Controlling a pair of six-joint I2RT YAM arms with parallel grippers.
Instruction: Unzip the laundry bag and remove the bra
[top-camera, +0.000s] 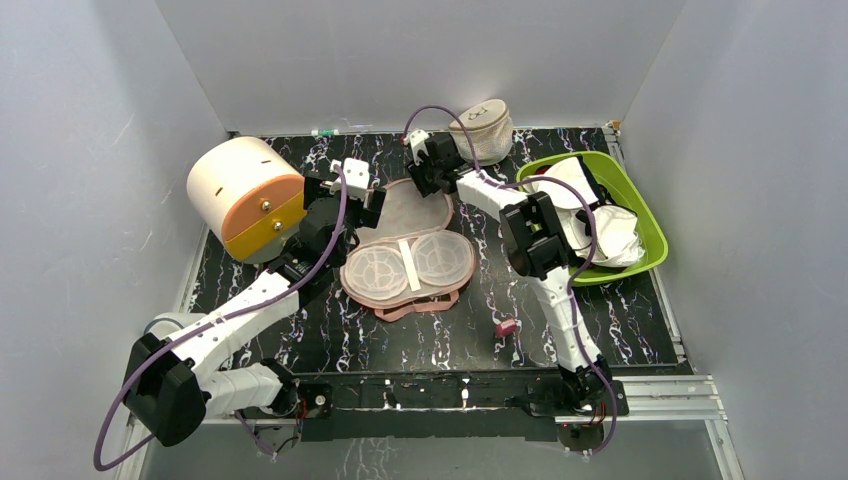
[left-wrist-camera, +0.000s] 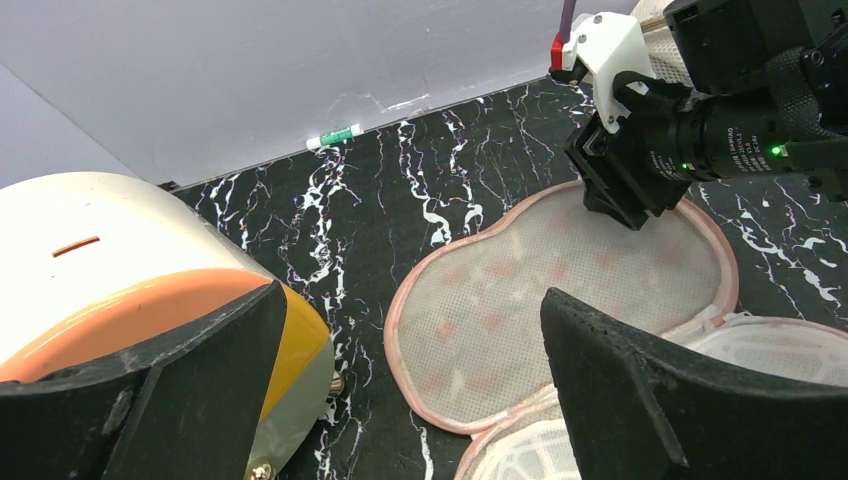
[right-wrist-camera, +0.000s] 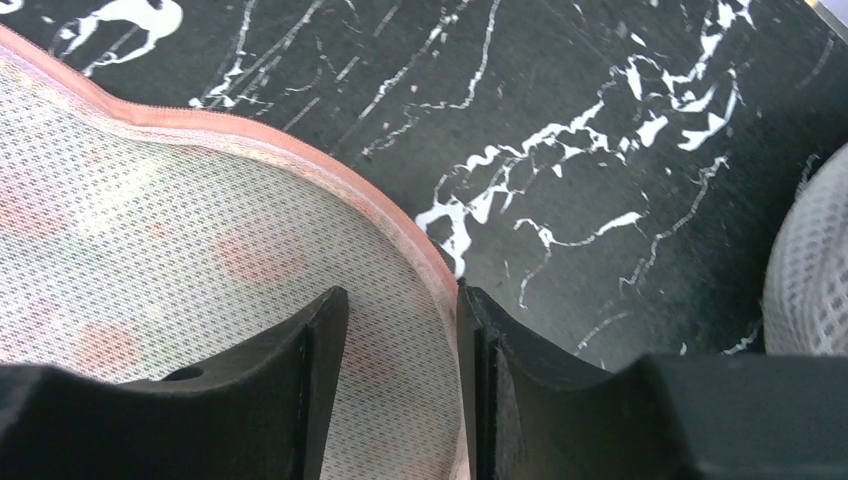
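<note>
Pink-trimmed laundry bag lies unzipped on the black marbled table, flap laid back, mesh cups exposed. The right gripper straddles the flap's far trim, jaws narrowly apart, not clamped. The left gripper hovers beside the flap, jaws wide apart. The bra lies in the green basket.

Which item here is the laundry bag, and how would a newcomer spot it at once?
Start with the black, white-veined table and look at its middle. There lies the laundry bag, flat and peanut-shaped with pink trim. Unlike the beige domed pouch standing at the far edge, it lies opened out, showing two round white mesh cups side by side.
</note>
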